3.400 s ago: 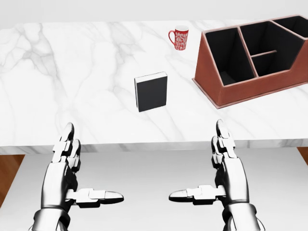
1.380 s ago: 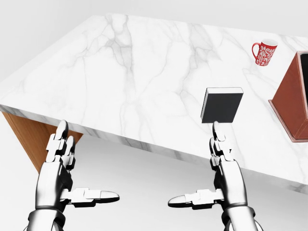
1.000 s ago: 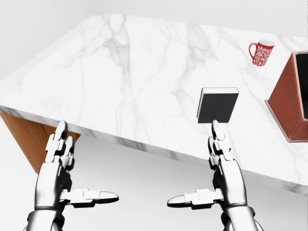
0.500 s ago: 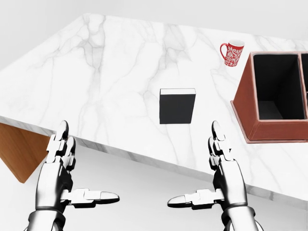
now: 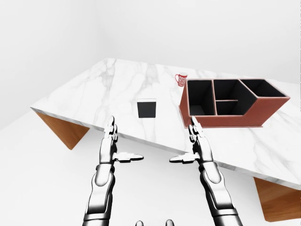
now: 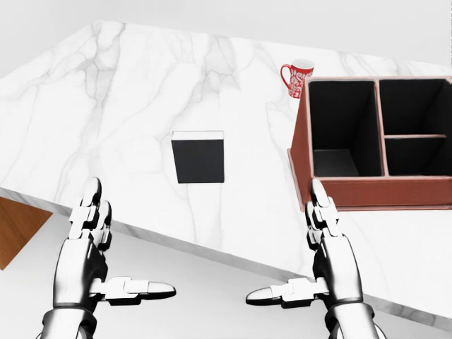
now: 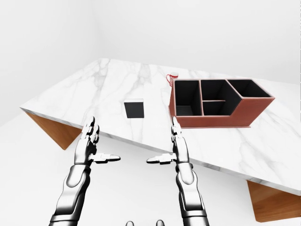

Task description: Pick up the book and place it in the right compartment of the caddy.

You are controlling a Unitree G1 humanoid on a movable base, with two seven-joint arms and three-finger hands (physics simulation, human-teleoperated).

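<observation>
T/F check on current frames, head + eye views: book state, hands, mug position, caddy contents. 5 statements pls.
1. The book stands upright on the marble table, apart from the caddy. True.
2. The right hand is shut on the book. False: both it and the left hand are open and empty, held short of the table's near edge.
3. The red mug stands inside a caddy compartment. False: it stands on the table, just beyond the caddy's upper-left corner in the head view.
4. The caddy compartments in view are empty. True.
5. In the head view, the book is right of the caddy. False: it is to the caddy's left.
</observation>
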